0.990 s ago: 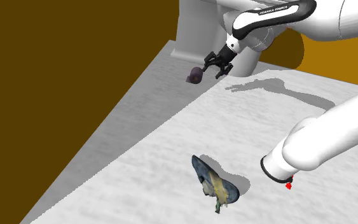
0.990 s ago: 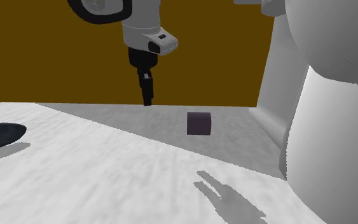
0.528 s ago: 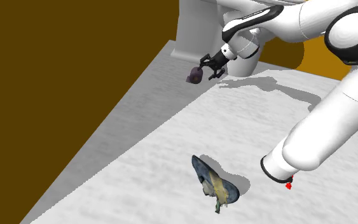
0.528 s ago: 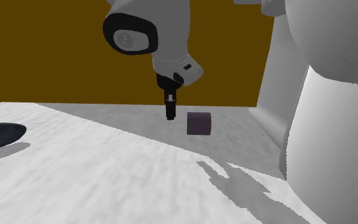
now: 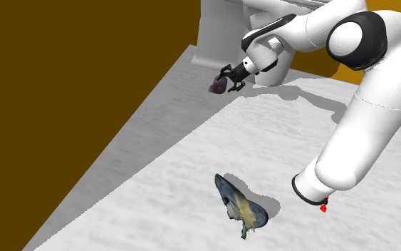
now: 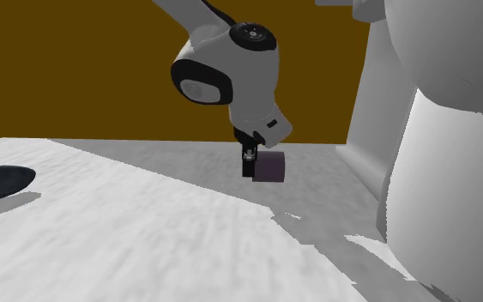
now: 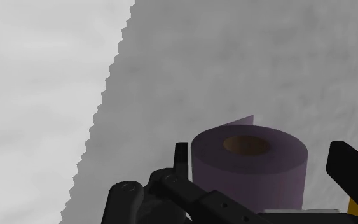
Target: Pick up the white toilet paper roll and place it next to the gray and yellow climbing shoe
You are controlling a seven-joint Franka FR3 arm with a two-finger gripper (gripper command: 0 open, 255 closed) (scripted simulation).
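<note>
The toilet paper roll point(image 5: 217, 86) is drawn dull purple and lies on its side on the grey surface near the far wall. In the second exterior view the roll point(image 6: 272, 166) sits just right of my gripper point(image 6: 249, 165). My gripper point(image 5: 228, 79) is down at the roll and open. In the wrist view the roll point(image 7: 250, 167) sits between the fingers, with my gripper point(image 7: 262, 151) straddling it; one finger point(image 7: 181, 155) is close beside it and a gap shows at the other. The grey and yellow climbing shoe point(image 5: 241, 202) lies far off near the front, and its toe point(image 6: 1, 181) shows in the second exterior view.
A tall white fixture point(image 5: 221, 34) rises just behind the roll, against the brown wall point(image 5: 70, 85). A large white shape point(image 6: 449, 163) stands at the second exterior view's right. A shadow edge point(image 7: 104, 108) on the surface runs close beside the roll.
The arm has swung over and lowered. The gripper, earlier above and beside the roll, now has its fingers around it. Roll and shoe have not moved.
</note>
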